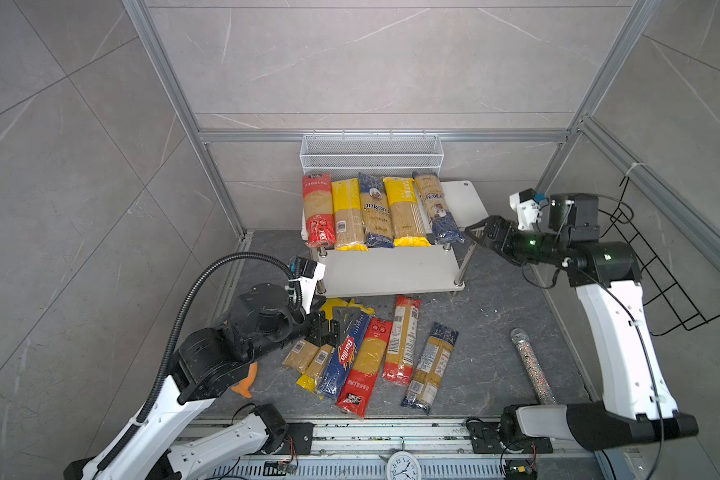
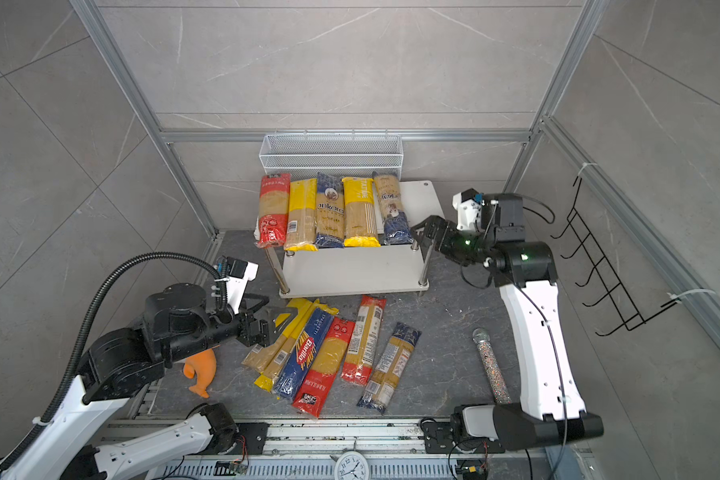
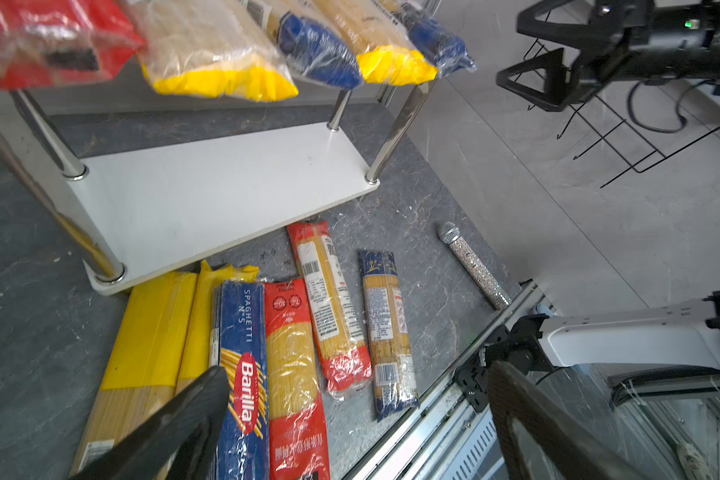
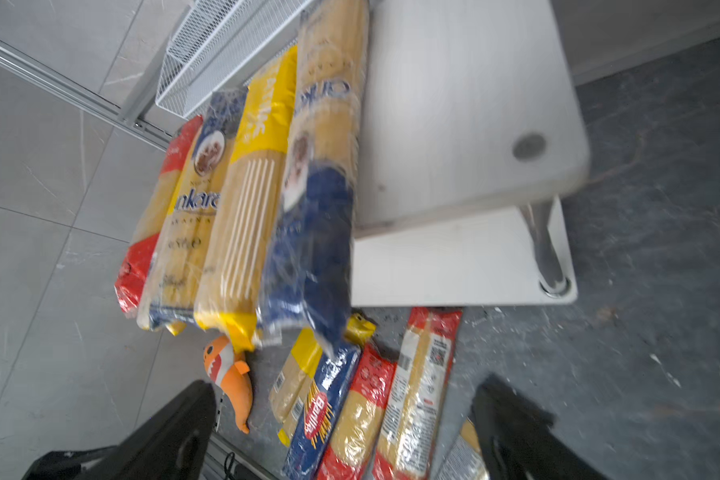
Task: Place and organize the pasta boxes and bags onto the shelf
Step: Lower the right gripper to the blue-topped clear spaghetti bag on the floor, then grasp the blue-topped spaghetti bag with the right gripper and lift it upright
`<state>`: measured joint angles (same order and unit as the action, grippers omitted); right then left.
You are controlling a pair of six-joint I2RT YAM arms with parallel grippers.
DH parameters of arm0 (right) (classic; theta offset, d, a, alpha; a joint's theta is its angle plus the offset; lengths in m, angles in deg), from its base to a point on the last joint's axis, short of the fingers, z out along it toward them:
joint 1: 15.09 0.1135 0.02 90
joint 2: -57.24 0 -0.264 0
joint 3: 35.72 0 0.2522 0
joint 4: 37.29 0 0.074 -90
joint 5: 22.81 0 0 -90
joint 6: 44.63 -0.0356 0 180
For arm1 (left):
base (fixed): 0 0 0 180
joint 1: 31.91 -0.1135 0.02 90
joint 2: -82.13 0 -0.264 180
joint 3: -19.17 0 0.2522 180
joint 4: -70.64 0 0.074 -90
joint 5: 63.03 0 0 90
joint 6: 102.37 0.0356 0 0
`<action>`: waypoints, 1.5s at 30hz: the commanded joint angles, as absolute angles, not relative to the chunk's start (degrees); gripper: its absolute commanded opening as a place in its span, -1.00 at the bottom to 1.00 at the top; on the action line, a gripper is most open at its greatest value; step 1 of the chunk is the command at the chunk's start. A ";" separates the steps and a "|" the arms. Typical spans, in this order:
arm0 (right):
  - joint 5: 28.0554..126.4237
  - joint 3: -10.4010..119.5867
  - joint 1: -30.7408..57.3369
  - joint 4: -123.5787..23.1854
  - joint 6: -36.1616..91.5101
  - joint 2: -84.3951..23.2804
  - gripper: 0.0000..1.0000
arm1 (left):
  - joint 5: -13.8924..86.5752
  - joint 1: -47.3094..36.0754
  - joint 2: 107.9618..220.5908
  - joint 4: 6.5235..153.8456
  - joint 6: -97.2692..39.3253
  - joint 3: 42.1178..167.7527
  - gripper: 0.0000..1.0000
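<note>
Left wrist view shows your left gripper [image 3: 358, 374] wide open and empty, just above six loose pasta packets [image 3: 242, 374] on the floor [image 3: 412, 203], with the shelf [image 3: 208, 187] just past them. In a top view your right gripper [image 1: 474, 232] is open and empty too, just beside five packets [image 1: 375, 212] on the shelf's top board.
</note>
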<state>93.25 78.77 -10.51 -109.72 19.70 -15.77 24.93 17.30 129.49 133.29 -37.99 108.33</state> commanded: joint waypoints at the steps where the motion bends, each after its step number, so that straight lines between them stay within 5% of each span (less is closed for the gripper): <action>1: 89.68 72.03 -10.21 -112.63 21.47 -8.35 0.99 | 23.72 17.32 126.23 134.84 -41.08 103.73 0.99; 13: 90.13 41.96 -9.83 -110.75 18.17 5.44 1.00 | 26.70 17.32 116.04 131.58 -49.44 82.46 0.99; 24: 83.94 16.79 -1.86 -102.35 9.76 10.82 0.98 | 27.44 17.33 119.38 126.09 -49.11 78.18 0.99; 45: 72.36 11.98 23.06 -84.24 -5.89 -11.45 0.95 | 25.31 17.31 124.23 124.78 -44.84 78.63 0.99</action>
